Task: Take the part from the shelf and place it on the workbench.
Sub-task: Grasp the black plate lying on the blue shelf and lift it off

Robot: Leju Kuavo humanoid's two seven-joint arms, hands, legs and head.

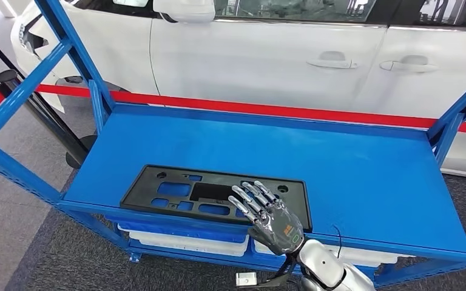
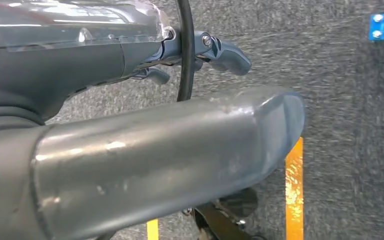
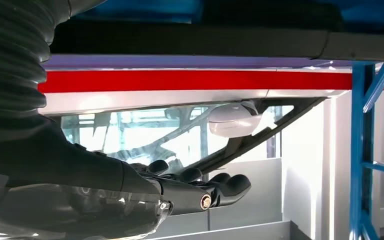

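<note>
the right hand [image 1: 271,217] sits low and right of centre in the head view, fingers [image 1: 250,197] straight and slightly fanned, lying over the right end of the part [image 1: 176,190]. it holds nothing; whether the fingertips press on the part or hover just above it cannot be told. in the right wrist view the same hand [image 3: 180,192] stretches out flat, fingers [image 3: 230,185] side by side and uncurled.

the left hand [image 2: 145,135] takes up much of the left wrist view, its thick grey thumb in front and darker fingers [image 2: 225,55] behind it over grey carpet; whether it is spread or closed cannot be told.

the part, a flat black plastic frame with several cut-outs, lies on the blue shelf [image 1: 352,176], near its front edge, in the lower middle of the head view. a red strap [image 1: 249,109] runs across the frame beyond the shelf, and a white car [image 1: 267,54] fills the upper part.
</note>
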